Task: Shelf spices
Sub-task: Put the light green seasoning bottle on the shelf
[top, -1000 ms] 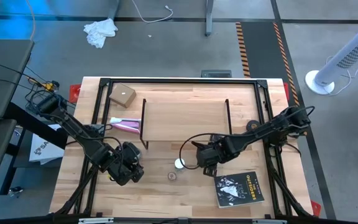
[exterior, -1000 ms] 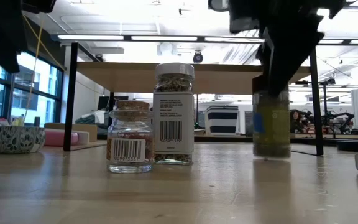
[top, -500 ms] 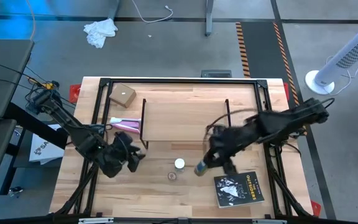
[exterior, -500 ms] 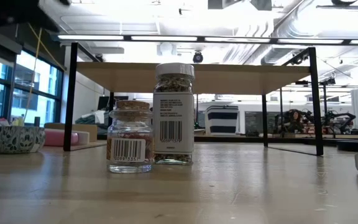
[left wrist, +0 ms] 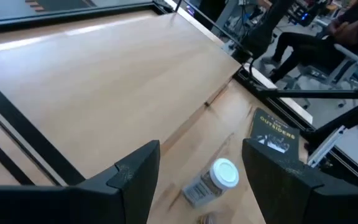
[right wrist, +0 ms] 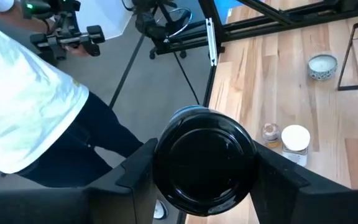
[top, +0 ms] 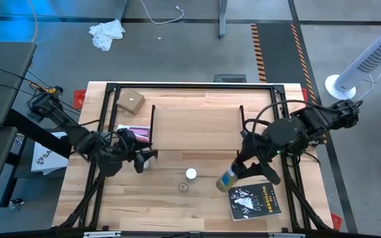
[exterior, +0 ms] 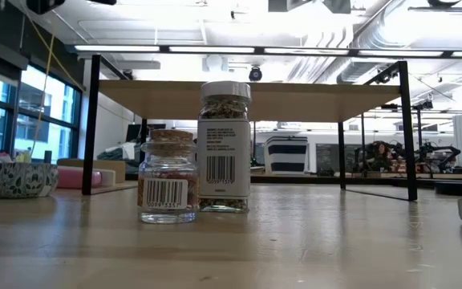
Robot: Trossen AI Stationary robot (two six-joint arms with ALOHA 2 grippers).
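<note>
Item one: your right end effector [top: 233, 174] is clamped on the dark-capped spice jar [top: 227, 179], held tilted above the surface [top: 197, 205], in front of the shelf's right end and just beside the book [top: 253, 199]; in the right wrist view the jar's black cap [right wrist: 204, 159] fills the space between the two fingers [right wrist: 135, 177]. Item two: your left end effector [top: 139, 157] hangs with fingers spread and nothing between them, at the shelf's front left corner; its wrist view looks across the shelf top with both fingers [left wrist: 135, 180] apart. Item three: the shelf [top: 197, 125], a light wood top on thin black legs, stands at the middle of the surface toward the far side, and carries no jar. Item four: the white-capped spice jar [exterior: 224, 146] and the small cork-topped glass jar [exterior: 167, 177] stand upright on the surface in front of the shelf, just beside each other. Sundry: a small patterned bowl [exterior: 21, 178] at the left in the low view, a pink packet [top: 132, 133] at the shelf's left end, a tan box [top: 130, 101] at the far left corner.
</note>
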